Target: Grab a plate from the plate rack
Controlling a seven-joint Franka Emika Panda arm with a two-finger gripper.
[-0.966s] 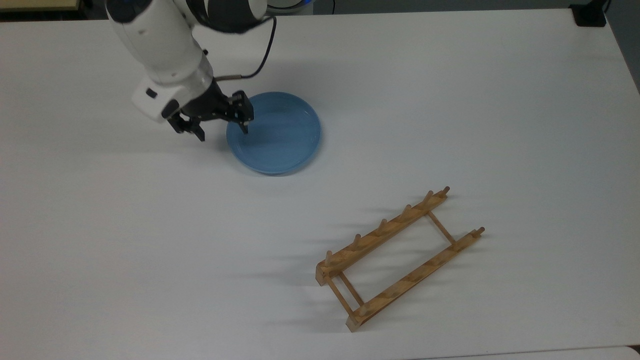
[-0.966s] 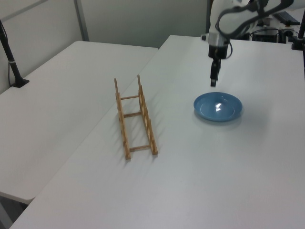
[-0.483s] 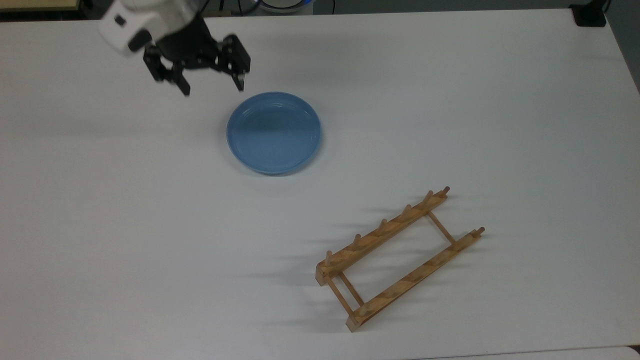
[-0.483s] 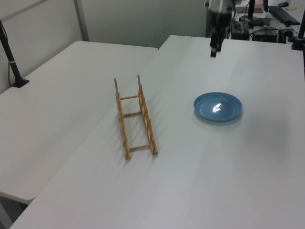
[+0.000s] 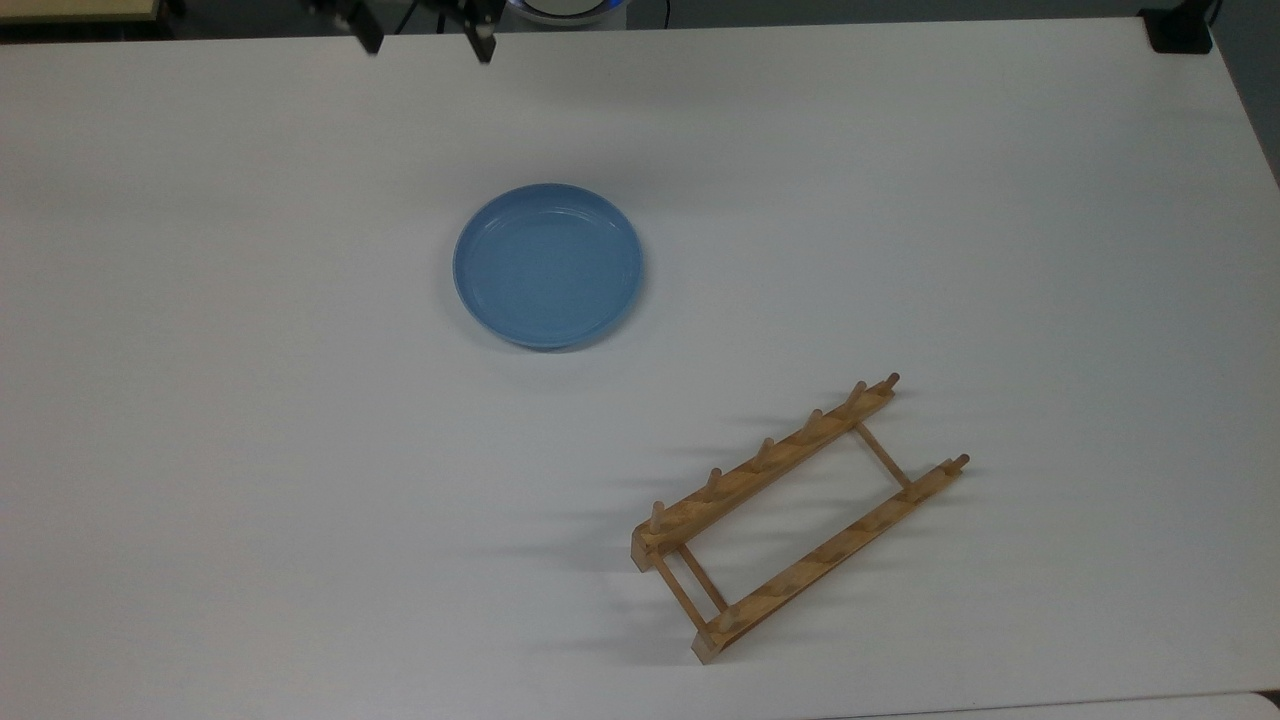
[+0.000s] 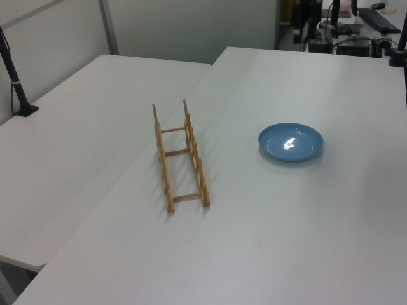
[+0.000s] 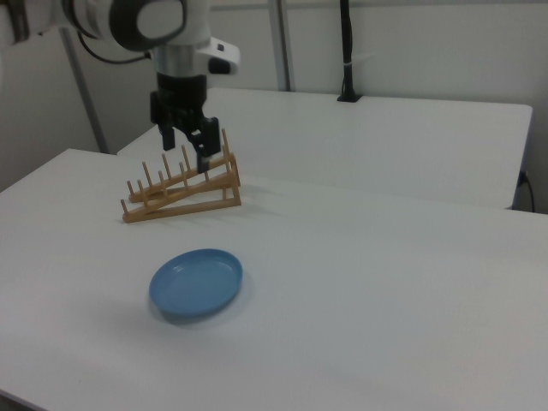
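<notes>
The light-blue plate point(image 5: 547, 265) lies flat on the white table, apart from the plate rack; it also shows as the plate point(image 6: 290, 142) and the plate point(image 7: 196, 283). The wooden plate rack point(image 5: 767, 465) stands with nothing in it toward the top view's lower right, seen again as the rack point(image 6: 195, 155) and the rack point(image 7: 184, 193). My gripper point(image 5: 428, 45) is at the top view's upper edge, well away from the plate, open and holding nothing. In the right view the gripper point(image 7: 188, 147) hangs high above the table, in front of the rack in the picture.
A black block point(image 5: 1180, 30) sits at the top view's upper right table corner. A second white table point(image 6: 76, 127) adjoins on the left view's left, with a black post point(image 6: 13, 70) on it. Wide bare tabletop point(image 5: 250, 450) surrounds plate and rack.
The gripper, which stood at the plate's rim a second ago, has risen and drawn back toward the top view's upper edge, still open. Plate and rack have not moved.
</notes>
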